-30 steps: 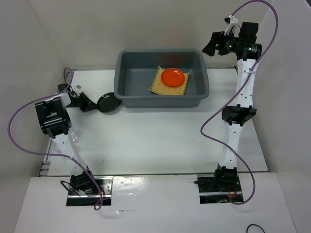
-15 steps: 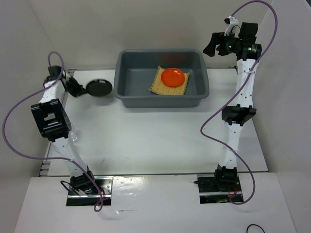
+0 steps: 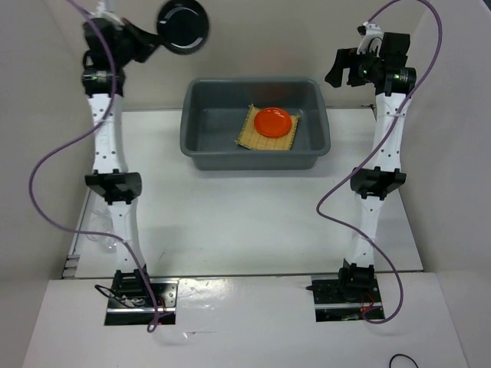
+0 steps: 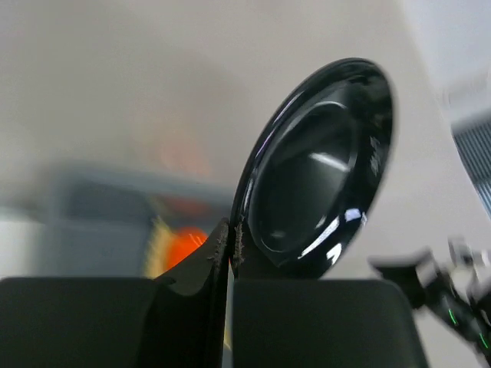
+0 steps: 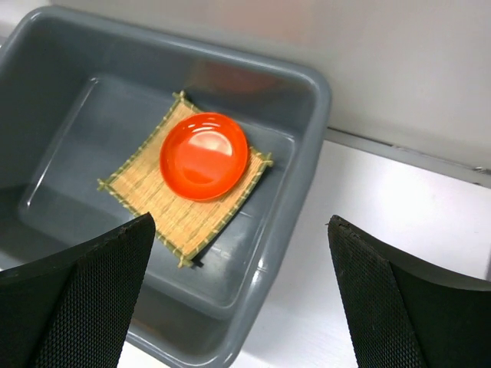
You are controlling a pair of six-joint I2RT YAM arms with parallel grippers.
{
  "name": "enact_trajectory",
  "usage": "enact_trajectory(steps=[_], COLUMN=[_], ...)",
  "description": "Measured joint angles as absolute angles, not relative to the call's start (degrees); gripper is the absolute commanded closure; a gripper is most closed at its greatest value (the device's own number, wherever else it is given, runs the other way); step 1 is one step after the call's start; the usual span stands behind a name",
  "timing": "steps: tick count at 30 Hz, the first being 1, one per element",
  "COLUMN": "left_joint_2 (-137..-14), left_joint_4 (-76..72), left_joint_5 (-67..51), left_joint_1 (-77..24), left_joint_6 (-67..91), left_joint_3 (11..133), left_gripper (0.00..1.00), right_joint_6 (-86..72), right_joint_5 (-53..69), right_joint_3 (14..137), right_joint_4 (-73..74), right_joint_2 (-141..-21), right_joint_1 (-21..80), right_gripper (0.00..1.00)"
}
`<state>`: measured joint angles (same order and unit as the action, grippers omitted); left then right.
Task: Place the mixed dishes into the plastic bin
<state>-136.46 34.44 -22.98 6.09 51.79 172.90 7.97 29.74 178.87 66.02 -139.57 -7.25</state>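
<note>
1. The large rectangular grey-blue plastic bin (image 3: 198,132) sits toward the far side of the white table (image 3: 230,215), and I place everything else from it.
2. A square tan woven mat (image 3: 249,138) lies flat on the bin's floor, in the right half and turned a little askew to the walls.
3. A round orange plate (image 3: 272,121) rests face up on that mat, over its far part, well inside the bin walls.
4. My left claw (image 3: 153,37) is raised high in the air beyond the bin's far-left corner, in front of the back wall.
5. It is pressed together on the rim of a round, glossy black plate (image 3: 182,25), which hangs clear of the bin and touches nothing else.
6. In the left wrist view the black plate stands up on edge from the pinching fingertips (image 4: 222,245), leaning to the right, with the bin a blur behind it.
7. My right claw (image 3: 334,70) hovers beyond the bin's far-right corner, its fingers spread wide with nothing between them.
8. Its camera looks down past both fingers into the bin, where the orange plate and mat show plainly.
</note>
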Motion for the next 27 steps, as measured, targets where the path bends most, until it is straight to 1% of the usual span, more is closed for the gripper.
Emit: enact_trajectory(steps=[3,8,12,15,21,27], left_joint_2=[-142.26,-152.40,-157.95,-159.33,-161.93,-168.27], left_joint_4=[37.47,39.24,39.07,38.09,30.30,26.83], left_joint_5=[-24.80,-25.28,-23.31,-19.94,-15.99,-15.35], left_joint_1=[-0.80,-8.49,-12.36,-15.07,-20.56,-21.87], left_joint_6=[53.17,56.45,59.02,60.29,64.34,68.29], left_joint_3=[176.99,177.12,177.12,177.12,178.14,178.52], left_gripper=[1.00,1.00,1.00,1.00,1.00,1.00], right_joint_6=[7.97,7.97,7.99,8.21,8.97,9.06], right_joint_5=[28.12,26.72,26.15,25.61,23.24,21.47], right_joint_3=[178.87,178.87,178.87,178.87,178.87,178.87], right_joint_4=[66.13,66.22,66.26,66.28,66.63,66.78], right_joint_2=[-138.12,-135.55,-133.99,-133.43,-133.43,-133.43], right_joint_1=[-7.11,-6.81,-6.72,-6.72,-6.72,-6.72], right_gripper=[0.02,0.02,0.02,0.02,0.02,0.02])
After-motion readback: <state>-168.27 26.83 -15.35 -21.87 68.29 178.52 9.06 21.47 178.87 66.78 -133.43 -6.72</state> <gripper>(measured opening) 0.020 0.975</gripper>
